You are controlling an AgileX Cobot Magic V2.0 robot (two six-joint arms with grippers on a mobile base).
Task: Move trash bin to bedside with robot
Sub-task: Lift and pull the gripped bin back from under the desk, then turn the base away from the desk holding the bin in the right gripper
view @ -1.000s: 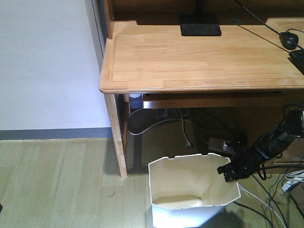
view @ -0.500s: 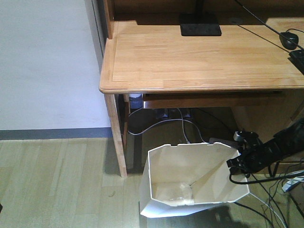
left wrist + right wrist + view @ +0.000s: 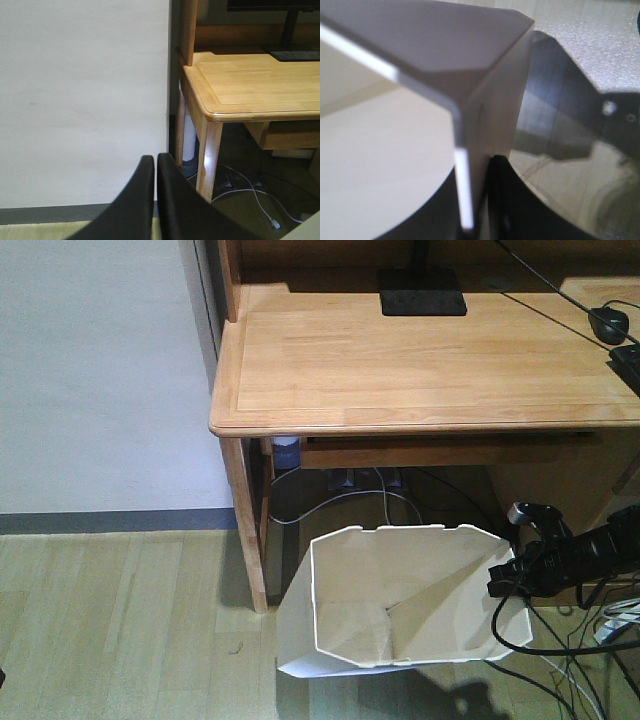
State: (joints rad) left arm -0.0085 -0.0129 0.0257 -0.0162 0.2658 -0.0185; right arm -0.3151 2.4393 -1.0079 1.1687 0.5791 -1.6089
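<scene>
Trash bin (image 3: 400,585) grasped, tilted
Right hand (image 3: 502,576) pinches its 3 o'clock rim; left hand (image 3: 155,200) clenched, empty; next, probably drag bedward.

This looks like a home study or small office: a light wooden desk (image 3: 420,350) beside a white wall (image 3: 100,370) carries a monitor base (image 3: 422,302) at its far edge and a mouse (image 3: 606,323) near its right edge. Cables (image 3: 340,502) trail beneath it onto plank flooring (image 3: 120,620).

right arm (image 3: 590,552): was extended low from the right edge, roughly level | right gripper (image 3: 503,578): was clamped on the right-hand rim of the trash bin (image 3: 350,590), one finger seen inside the wall and one outside | left gripper (image 3: 156,159): was held apart from it, fingers brought almost together
</scene>
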